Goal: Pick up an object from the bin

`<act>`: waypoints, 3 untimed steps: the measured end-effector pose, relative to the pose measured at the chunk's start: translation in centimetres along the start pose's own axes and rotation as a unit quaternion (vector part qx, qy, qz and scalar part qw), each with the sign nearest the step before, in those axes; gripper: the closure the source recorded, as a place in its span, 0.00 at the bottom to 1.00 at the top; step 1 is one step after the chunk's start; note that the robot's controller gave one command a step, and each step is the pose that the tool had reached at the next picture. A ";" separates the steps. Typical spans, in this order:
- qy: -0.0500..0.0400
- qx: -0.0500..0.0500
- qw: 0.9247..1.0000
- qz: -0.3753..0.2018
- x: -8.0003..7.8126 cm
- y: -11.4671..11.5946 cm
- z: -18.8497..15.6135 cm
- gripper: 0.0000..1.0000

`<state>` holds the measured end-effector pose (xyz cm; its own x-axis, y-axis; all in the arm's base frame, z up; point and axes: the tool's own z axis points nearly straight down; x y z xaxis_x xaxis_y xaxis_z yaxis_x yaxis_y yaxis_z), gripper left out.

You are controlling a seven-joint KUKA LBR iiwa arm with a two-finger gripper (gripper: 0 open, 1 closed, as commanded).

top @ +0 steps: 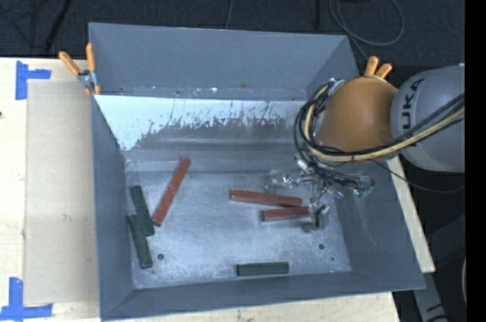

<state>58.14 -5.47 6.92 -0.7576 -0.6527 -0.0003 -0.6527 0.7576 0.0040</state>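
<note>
Grey metal bin (114,184), floor speckled, a few flat bars lying loose and well spread.

Arm comes in from the right. Orange cover (357,115) on the wrist sits above the bin's right side, with black and yellow cables (307,132) looped round it.

Gripper (317,213) is down low over the right part of the floor, near the right wall. Whether it is open or closed cannot be told: the metal parts under the wrist blur together from this angle. Nothing can be seen held in it.

Nearest things:
- lower red-brown bar (285,215), short and lying nearly level. Its right end is at the gripper tip; touching or just beside, I cannot tell which.
- upper red-brown bar (264,198), longer, just above the lower one and angled slightly to it. Its right end runs in under the gripper's metal parts.

The two bars lie close together and narrow toward each other on the right.

Further off:
- tilted red-brown bar (171,191), left of centre, leaning up to the right, well apart from the gripper.
- pair of dark green bars (141,243) by the left wall, one overlapping the other end to end, just left of the tilted bar's lower end.
- lone dark green bar (262,268), level, near the front wall, below and to the left of the gripper.
</note>
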 end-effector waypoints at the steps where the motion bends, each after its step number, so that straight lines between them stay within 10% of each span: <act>1: 0.000 0.001 1.000 0.001 0.1 -0.1 0.0 1.00; 2: -0.001 0.004 0.975 -0.223 2.4 -0.5 -12.8 1.00; 3: 0.000 0.002 0.888 -0.460 2.7 0.1 -17.7 1.00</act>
